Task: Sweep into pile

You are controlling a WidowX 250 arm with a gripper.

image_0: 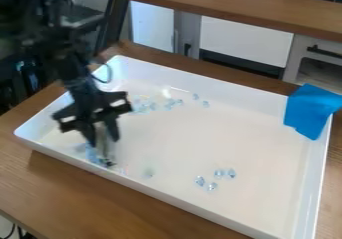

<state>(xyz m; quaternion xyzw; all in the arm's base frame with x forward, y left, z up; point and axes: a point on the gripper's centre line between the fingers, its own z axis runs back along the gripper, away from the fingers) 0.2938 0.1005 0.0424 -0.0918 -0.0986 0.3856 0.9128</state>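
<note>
Gripper (103, 141) first, from the camera view: it hangs down over the near left part of the big white tray (220, 89), a bit inside the long front wall. Fingers are narrowed in around a dark grey upright tool (102, 150), one on each side of it. Bottom of the tool is blurry, so no idea what shape its end is, but there's a smudge of blue and something dark down by the tray floor.

As for the clear bluish gems, they're in a few spots. Biggest bunch (152, 106) is a loose strip behind the tool and off to its right, toward the back wall, with a couple of strays at the right end. Another four (220, 173) sit well apart from the tool, over to the right in the front half of the tray, close to each other. Between those four and the tool there's one faint blurry spot (148, 173), can't tell if that's a gem too.

Blue cloth (307, 108) is draped over the tray's far right corner. Whole thing sits on a wooden table (80, 183), with a wooden shelf (234, 2) and white cabinet fronts (244, 40) behind.
</note>
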